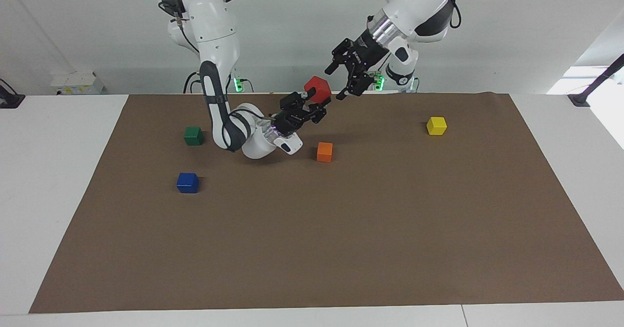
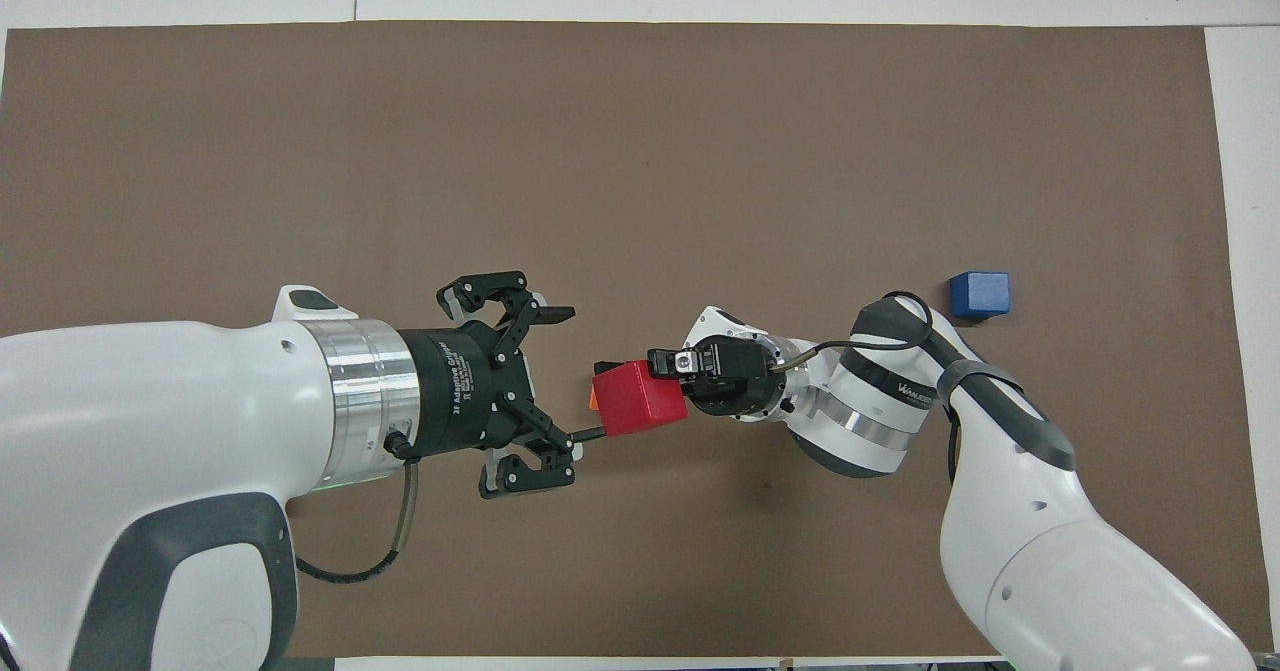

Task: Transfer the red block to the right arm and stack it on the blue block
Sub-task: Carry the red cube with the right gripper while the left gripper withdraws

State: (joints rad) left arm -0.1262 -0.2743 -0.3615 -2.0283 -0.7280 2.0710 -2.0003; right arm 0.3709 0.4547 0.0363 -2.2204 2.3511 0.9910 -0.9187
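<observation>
Red block in right gripper's closed fingers; left gripper fingers open.

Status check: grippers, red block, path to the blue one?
Right gripper shut on small red cube, in the air. Left gripper open, clear of it. Small blue cube bare on brown mat; green cube sits nearer the robots.
</observation>
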